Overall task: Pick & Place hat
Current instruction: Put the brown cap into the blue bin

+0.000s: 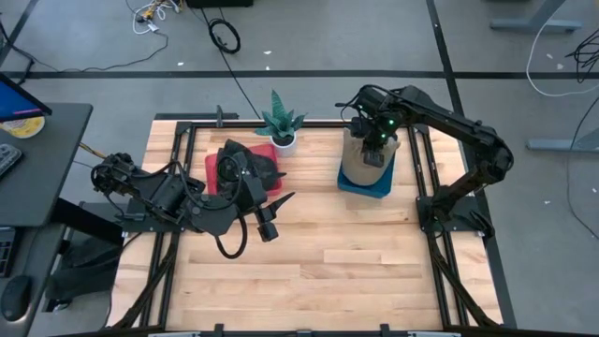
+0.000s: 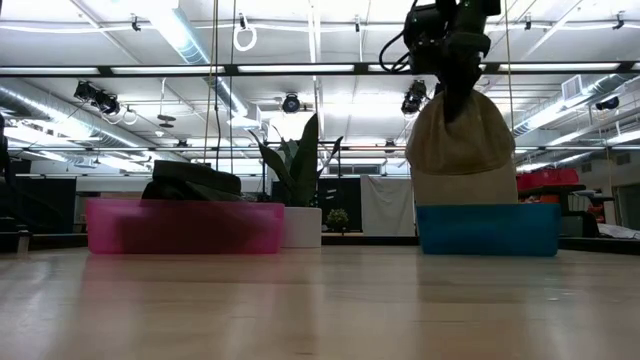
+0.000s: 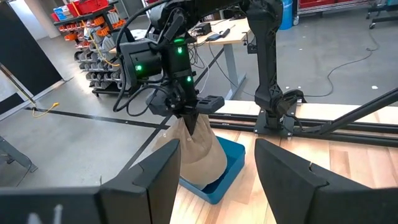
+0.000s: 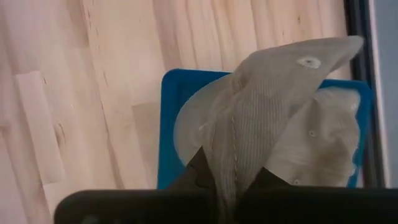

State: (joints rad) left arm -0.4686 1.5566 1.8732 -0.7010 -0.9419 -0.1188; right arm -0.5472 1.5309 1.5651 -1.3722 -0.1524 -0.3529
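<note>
A beige cloth hat (image 2: 460, 145) hangs over a blue bin (image 2: 487, 230) at the table's far right, and my right gripper (image 2: 455, 105) is shut on its top. The same hat (image 1: 358, 167) and blue bin (image 1: 367, 187) show from above, under my right gripper (image 1: 374, 150). My left gripper (image 3: 217, 186) stands open in the air, left of the table's middle, with nothing between its fingers. It faces the hat (image 3: 198, 155). A dark hat (image 1: 248, 159) lies in a pink bin (image 1: 213, 170) at the far left. My right gripper pinches a bunched fold of cloth at the hat's top (image 3: 189, 127) between its two fingers. The fingers come from above, pointing down. The hat hangs below them, spread wide, and its lower part (image 2: 462, 195) reaches inside the blue bin's walls. I cannot tell whether it touches the bin's floor.
A potted plant (image 1: 281, 126) stands at the far edge between the two bins. Black frame rails (image 1: 426, 178) run along the table's sides. The near half of the wooden table (image 1: 328, 271) is bare.
</note>
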